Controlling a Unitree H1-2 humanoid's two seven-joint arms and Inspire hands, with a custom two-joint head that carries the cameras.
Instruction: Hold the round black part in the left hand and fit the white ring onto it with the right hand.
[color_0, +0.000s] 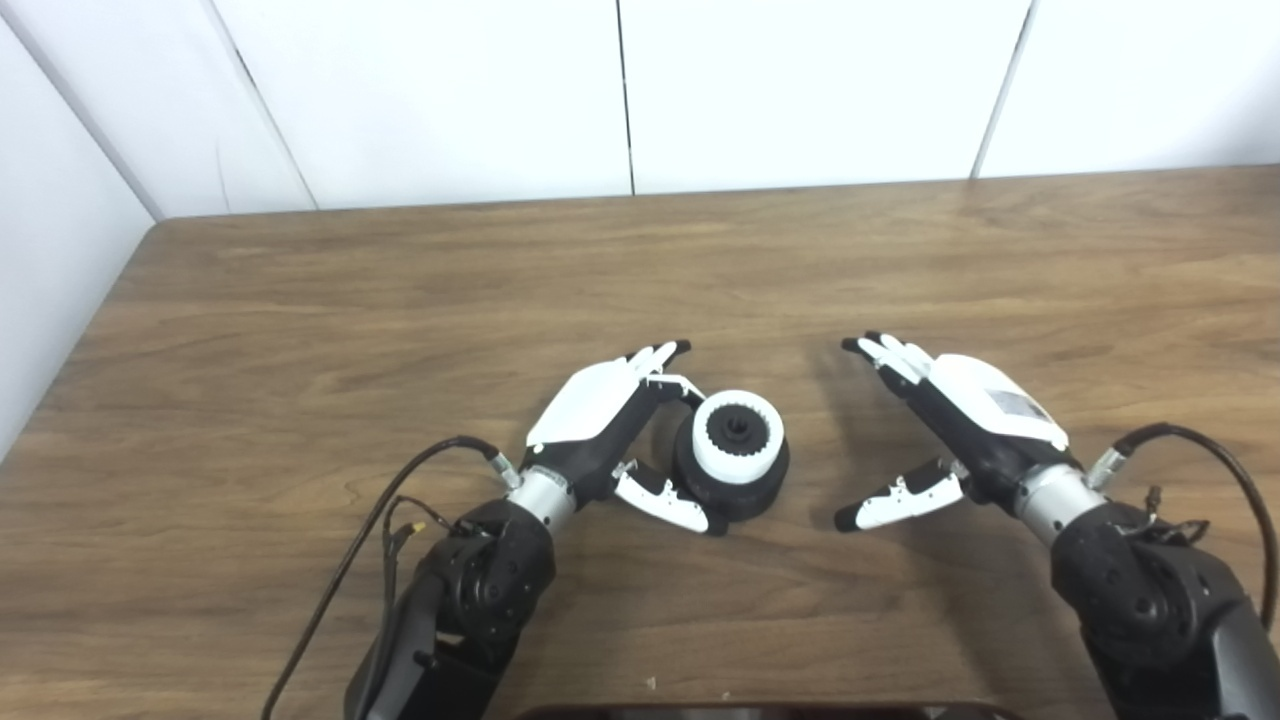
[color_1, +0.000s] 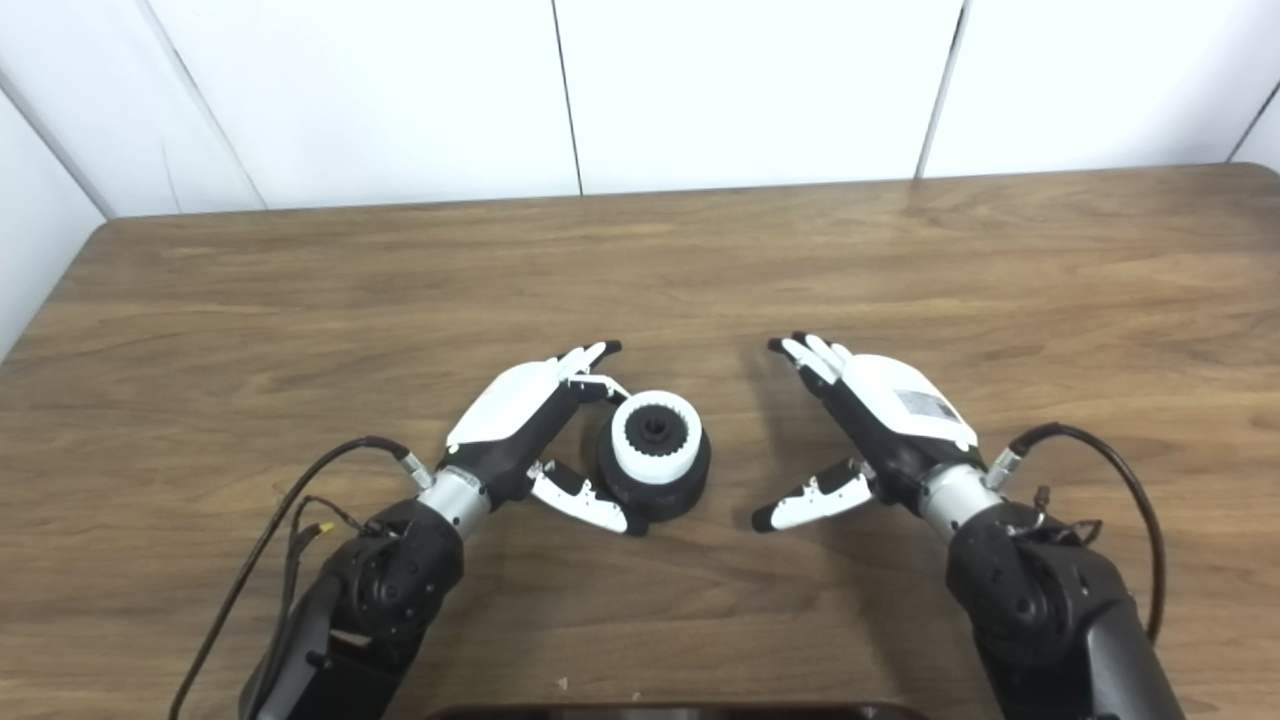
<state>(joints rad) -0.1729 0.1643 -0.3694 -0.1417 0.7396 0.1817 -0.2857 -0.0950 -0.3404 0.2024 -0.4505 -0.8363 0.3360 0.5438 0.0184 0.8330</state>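
The left hand (color_0: 600, 425) cups the black part (color_0: 735, 485) from its left side: the fingers (color_0: 665, 358) curve round the far rim and the thumb (color_0: 665, 500) reaches along the near rim, its tip at the part's base. Whether they press on it or only lie just beside it cannot be told. The part stands on the table (color_0: 640, 270), about in the middle and well back from the front edge. The white ring (color_0: 740, 438) already sits on top of it, tilted slightly toward the camera, with a toothed black hub showing through its middle.

The right hand (color_0: 960, 420) is off to the right, apart from the part, spread and holding nothing; its palm faces left, fingers pointing away from the robot and thumb (color_0: 895, 503) stretched toward the part. Bare wood lies between the thumb tip and the part.

Beyond both hands the table runs clear to the back edge, which meets the white wall (color_0: 800, 90). The left corner is rounded, and the right view shows the right corner too. Cables (color_0: 350, 560) trail from both wrists over the front of the table.
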